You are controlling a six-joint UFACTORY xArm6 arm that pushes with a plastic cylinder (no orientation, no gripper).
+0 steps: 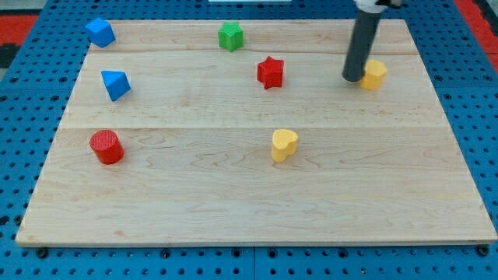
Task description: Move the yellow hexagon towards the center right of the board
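Note:
The yellow hexagon lies near the view's upper right of the wooden board. My tip stands on the board just left of the yellow hexagon, touching or nearly touching its left side. The dark rod rises from there to the view's top edge. A yellow heart-shaped block lies near the board's middle, well below and left of my tip.
A red star lies left of my tip. A green block sits at the top middle. A blue cube and a blue wedge-like block are at the upper left. A red cylinder is at the left.

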